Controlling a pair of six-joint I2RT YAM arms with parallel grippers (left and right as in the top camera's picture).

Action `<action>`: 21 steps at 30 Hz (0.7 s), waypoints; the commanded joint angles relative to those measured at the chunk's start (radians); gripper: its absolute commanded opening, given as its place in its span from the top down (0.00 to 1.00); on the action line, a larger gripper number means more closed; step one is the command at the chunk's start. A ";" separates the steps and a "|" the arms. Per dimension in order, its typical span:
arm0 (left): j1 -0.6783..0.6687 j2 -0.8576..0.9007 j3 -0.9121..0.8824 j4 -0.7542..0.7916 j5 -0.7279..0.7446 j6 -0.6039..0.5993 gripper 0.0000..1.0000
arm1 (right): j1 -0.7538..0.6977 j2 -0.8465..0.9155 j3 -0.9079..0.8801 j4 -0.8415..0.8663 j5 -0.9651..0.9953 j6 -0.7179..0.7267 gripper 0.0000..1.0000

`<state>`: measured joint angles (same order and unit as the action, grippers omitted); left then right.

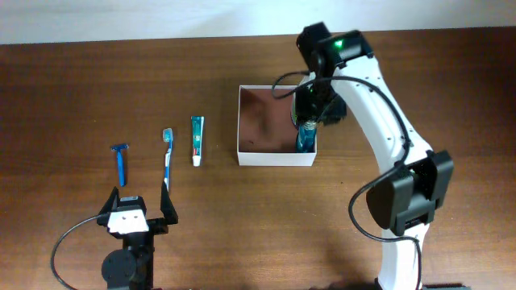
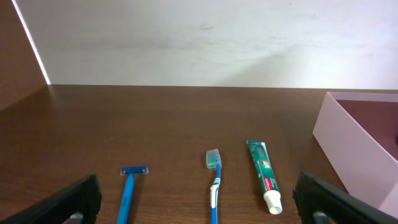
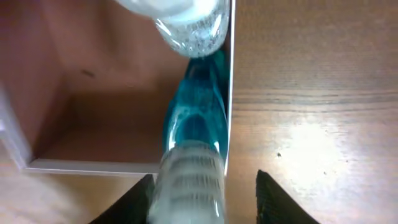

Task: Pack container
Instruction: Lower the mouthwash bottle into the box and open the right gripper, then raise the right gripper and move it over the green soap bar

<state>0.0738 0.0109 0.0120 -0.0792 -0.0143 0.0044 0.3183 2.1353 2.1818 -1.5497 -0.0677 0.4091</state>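
The container [image 1: 276, 160], a square white-walled box with a reddish-brown inside, sits mid-table. A bottle of blue liquid [image 1: 305, 138] with a clear ribbed cap lies inside it against the right wall. My right gripper [image 1: 307, 119] hangs over that bottle. In the right wrist view its fingers [image 3: 205, 202] are spread round the bottle's cap [image 3: 189, 180], with a gap on the right side. The container's near wall [image 3: 93, 165] shows there too. My left gripper [image 1: 139, 201] is open and empty near the front left edge.
A blue razor [image 1: 121, 161], a toothbrush [image 1: 167, 157] and a toothpaste tube [image 1: 197, 140] lie in a row left of the container. The left wrist view shows the razor [image 2: 129, 190], toothbrush [image 2: 215, 183], toothpaste [image 2: 263, 175] and the container's wall [image 2: 351, 146].
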 commanded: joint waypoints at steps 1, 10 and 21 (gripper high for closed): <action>-0.004 -0.006 -0.003 -0.004 0.011 0.012 0.01 | -0.042 -0.014 0.195 -0.057 0.033 -0.018 0.55; -0.004 -0.006 -0.003 -0.004 0.011 0.012 0.01 | -0.198 -0.096 0.460 -0.150 0.024 -0.128 0.29; -0.004 -0.006 -0.003 -0.004 0.011 0.012 0.01 | -0.458 -0.237 0.210 -0.150 0.095 -0.309 0.06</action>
<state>0.0738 0.0109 0.0120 -0.0792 -0.0143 0.0044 -0.0818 1.9144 2.4783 -1.6928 0.0189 0.1871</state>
